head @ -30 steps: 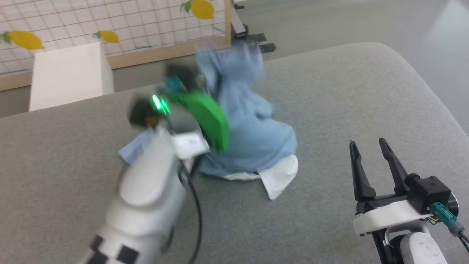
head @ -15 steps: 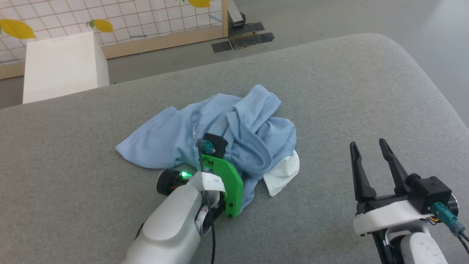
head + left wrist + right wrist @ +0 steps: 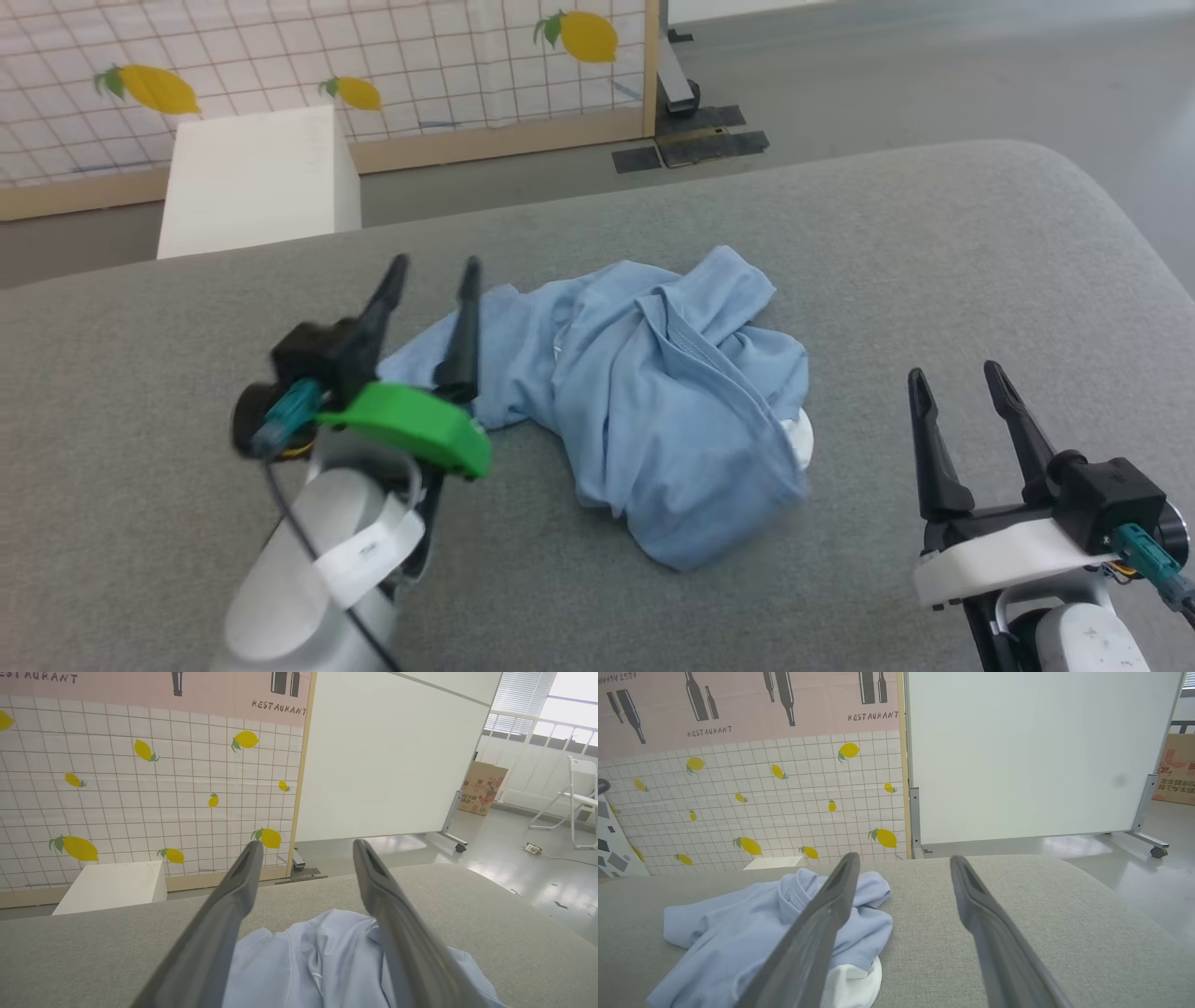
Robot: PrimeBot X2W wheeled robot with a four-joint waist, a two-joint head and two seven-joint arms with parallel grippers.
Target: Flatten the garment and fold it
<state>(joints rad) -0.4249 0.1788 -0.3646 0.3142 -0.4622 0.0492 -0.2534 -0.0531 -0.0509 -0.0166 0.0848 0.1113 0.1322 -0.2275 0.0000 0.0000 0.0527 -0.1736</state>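
Two spread, empty claws: left claw [image 3: 435, 264] just beside the crumpled light blue shirt [image 3: 653, 401] on the bench [image 3: 934, 243], right claw [image 3: 955, 371] apart. Flattening looks barely begun; next, each should pinch an edge and pull outward.

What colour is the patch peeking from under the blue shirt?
White patch; the right wrist view shows it best.

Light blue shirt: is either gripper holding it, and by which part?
Nothing is held. The left gripper and right gripper both stand open, and the shirt lies crumpled on the grey padded surface.
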